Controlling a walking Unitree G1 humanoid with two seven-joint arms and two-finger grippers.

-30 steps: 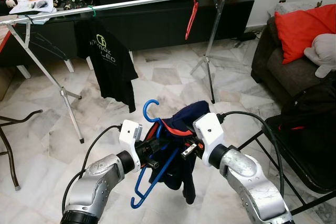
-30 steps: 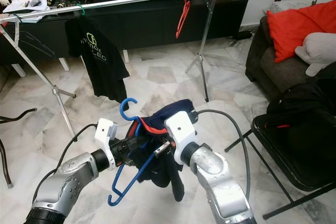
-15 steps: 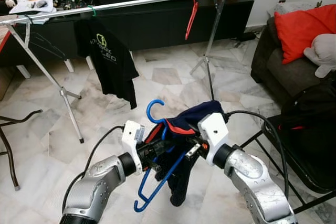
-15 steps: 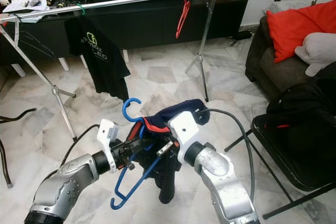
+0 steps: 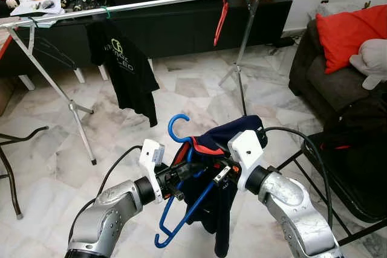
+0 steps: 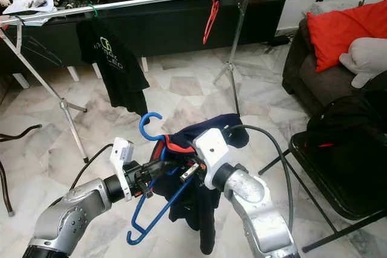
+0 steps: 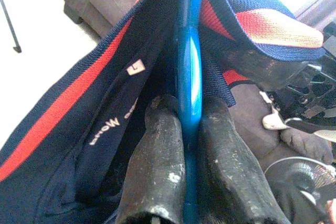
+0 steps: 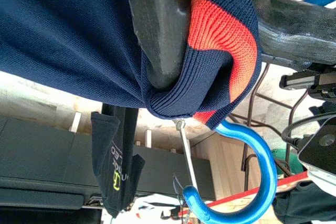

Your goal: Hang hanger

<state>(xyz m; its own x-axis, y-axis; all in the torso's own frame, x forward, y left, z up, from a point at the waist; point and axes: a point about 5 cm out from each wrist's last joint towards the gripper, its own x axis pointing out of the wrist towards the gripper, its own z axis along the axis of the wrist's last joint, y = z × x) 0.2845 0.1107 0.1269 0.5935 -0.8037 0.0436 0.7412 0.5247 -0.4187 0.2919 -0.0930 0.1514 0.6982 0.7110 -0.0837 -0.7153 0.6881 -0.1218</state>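
Left gripper (image 5: 171, 180): my two black fingers (image 7: 157, 166) are pinched tight on one arm of the blue hanger (image 5: 181, 200), some way below its hook; the wrist view shows the blue plastic squeezed between them.

Right gripper (image 5: 222, 172): clamped on the ribbed red-and-navy collar of the navy shirt (image 5: 214, 209); one finger (image 8: 157, 30) presses the knit against the hanger's neck.

Hanger position: in front of my chest, low, tilted, hook (image 8: 247, 182) pointing up and away; well short of the silver rail (image 5: 151, 4).

Shirt state: bunched over the hanger's top, most of it dangling below my right hand; I judge it only half threaded.

Rail: the black T-shirt (image 5: 124, 70) hangs toward its left end and the red hanger (image 5: 221, 16) toward the right, with bare rail between them.

Risk, slipping: if my right fingers loosen early, the collar could slide off the hanger's arm and the shirt drop to the marble floor (image 5: 181, 95).

Risk, twisting: my left grip holds a thin arm of the hanger; the lopsided weight could turn the hook away from the rail.

Risk, snagging: the black cable (image 5: 296, 140) near my right wrist could catch the fabric as I lift.

Risk, reach: the rail stands high and far off, so I must walk closer first.
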